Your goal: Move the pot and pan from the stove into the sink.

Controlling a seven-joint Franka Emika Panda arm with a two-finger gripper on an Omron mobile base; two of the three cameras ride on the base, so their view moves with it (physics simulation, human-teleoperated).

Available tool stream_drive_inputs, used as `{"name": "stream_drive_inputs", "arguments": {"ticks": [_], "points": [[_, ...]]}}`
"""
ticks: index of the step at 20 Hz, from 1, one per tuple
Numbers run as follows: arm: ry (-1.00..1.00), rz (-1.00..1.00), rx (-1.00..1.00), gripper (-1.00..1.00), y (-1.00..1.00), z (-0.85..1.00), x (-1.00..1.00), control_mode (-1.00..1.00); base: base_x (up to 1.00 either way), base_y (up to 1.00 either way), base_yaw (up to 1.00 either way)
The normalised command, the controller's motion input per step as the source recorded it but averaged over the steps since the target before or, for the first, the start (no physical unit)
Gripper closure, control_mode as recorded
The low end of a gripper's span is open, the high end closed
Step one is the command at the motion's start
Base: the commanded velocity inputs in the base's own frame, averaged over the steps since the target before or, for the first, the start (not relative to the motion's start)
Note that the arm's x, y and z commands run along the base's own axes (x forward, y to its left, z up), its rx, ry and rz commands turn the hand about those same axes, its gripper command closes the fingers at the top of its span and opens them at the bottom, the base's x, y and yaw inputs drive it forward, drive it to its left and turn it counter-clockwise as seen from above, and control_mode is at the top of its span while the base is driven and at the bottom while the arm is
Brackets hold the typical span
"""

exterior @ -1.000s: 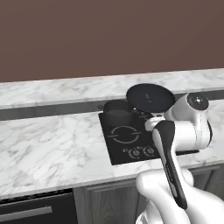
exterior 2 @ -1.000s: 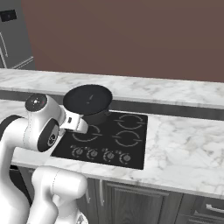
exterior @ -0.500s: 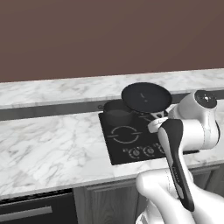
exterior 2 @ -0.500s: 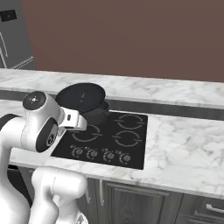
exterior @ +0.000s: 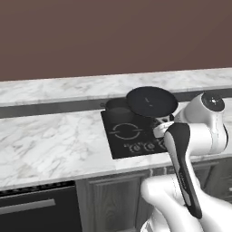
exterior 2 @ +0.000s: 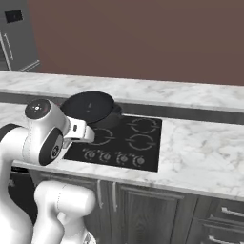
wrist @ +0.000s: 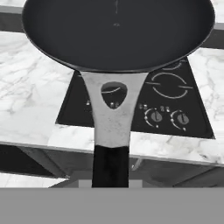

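The pot (exterior: 117,103) sat at the stove's (exterior: 124,147) 11 o'clock corner, just behind the burner ring. The pan (exterior: 151,100) hung lifted above the stove's far edge, its rim overlapping the pot's right side. The gripper (exterior: 159,121), at the pan's 5 o'clock, was clamped on the pan's handle (wrist: 111,127). Marble counter (exterior: 50,140) lay open toward 9 o'clock.
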Motion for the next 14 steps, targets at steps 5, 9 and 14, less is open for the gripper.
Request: {"name": "stream_drive_inputs", "arguments": {"ticks": [5, 9, 14], "points": [[0.0, 0.0, 0.0, 1.0, 0.0, 0.0, 0.0, 1.0, -0.87, 0.0, 0.0], [0.0, 0.0, 0.0, 1.0, 0.0, 0.0, 0.0, 1.0, -0.91, 0.0, 0.0], [0.0, 0.0, 0.0, 1.0, 0.0, 0.0, 0.0, 1.0, -0.27, 0.0, 0.0]]}}
